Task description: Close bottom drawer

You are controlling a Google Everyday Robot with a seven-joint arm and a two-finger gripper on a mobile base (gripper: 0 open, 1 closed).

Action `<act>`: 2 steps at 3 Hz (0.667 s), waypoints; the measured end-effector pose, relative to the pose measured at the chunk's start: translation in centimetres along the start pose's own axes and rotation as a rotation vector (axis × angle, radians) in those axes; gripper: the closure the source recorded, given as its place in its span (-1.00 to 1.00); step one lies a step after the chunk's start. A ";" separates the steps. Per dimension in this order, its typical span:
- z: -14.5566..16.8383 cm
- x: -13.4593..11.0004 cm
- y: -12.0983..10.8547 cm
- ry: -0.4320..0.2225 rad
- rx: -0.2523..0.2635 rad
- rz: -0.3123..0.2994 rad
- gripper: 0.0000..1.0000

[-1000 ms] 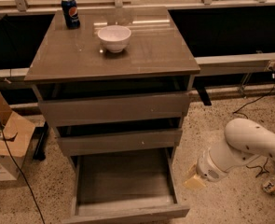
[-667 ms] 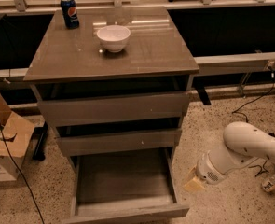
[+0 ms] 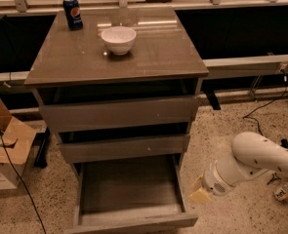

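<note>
Speckled terrazzo floor (image 3: 231, 126) surrounds a grey-brown cabinet (image 3: 148, 57) that stands against a dark counter front. A white bowl (image 3: 118, 39) and a blue soda can (image 3: 72, 13) sit well apart on its glossy top, and a cardboard box (image 3: 9, 145) lies on the floor to its left. Of the three drawers, the top drawer (image 3: 119, 113) and the middle drawer (image 3: 124, 147) each sit slightly forward of the carcass. The bottom drawer (image 3: 129, 189) is pulled out far towards the camera, so its grey wood-grain floor is fully exposed and its narrow plain front reaches the lower edge of the view. Nothing can be seen lying in it. The robot's white arm (image 3: 260, 155) comes in from the right, low over the floor. The gripper (image 3: 200, 191) hangs just beside the drawer's right wall near the front corner, outside the box rather than in front of the face. Whether the gripper is open or closed cannot be told from this view, nor whether it touches the drawer; it does not appear to hold anything. Judged from this layout, the task is essentially not begun: the drawer is about as far out as it can be, and no part of the arm is against the surface that would have to be pushed. What seems to be left is to bring the gripper round to the front panel, make contact there, and push the drawer straight back along its runners until the front sits in line with the cabinet below the middle drawer.
</note>
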State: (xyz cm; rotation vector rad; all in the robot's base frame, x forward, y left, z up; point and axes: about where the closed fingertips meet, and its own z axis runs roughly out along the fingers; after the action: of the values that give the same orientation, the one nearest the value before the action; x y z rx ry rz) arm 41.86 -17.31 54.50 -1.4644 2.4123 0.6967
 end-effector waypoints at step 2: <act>3.8 1.3 -4.5 0.008 -0.039 0.008 1.00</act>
State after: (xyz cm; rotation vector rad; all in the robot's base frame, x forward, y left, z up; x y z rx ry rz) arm 45.06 -18.12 49.42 -1.4755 2.4247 0.7450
